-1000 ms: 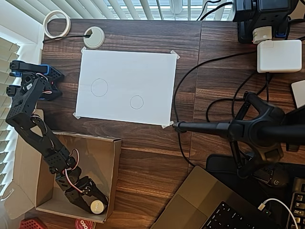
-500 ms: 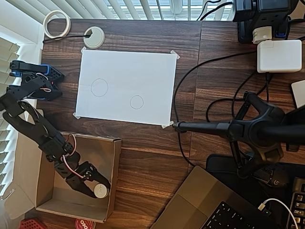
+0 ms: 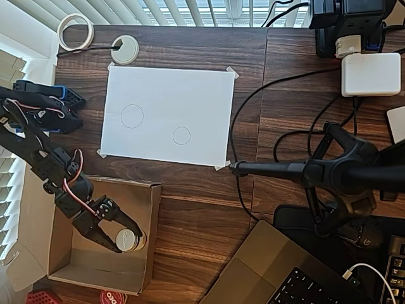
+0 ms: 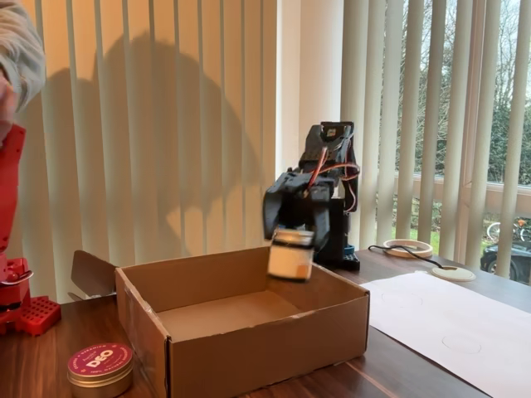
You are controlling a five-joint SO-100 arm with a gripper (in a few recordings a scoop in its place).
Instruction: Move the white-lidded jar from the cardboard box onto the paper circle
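Currently, the white-lidded jar (image 4: 291, 254) is held pinched in the gripper (image 3: 121, 235), raised above the cardboard box (image 4: 249, 348). Risk: slippage, or the box wall being clipped en route to the paper circle (image 3: 181, 135).

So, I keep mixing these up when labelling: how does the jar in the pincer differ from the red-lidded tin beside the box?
The jar has a white lid; the tin has a red one with white lettering. The jar is taller for its width, the tin wide and flat. The jar hangs lifted above the box floor in the pincer; the tin rests on the table outside it. Both are round, lidded containers.
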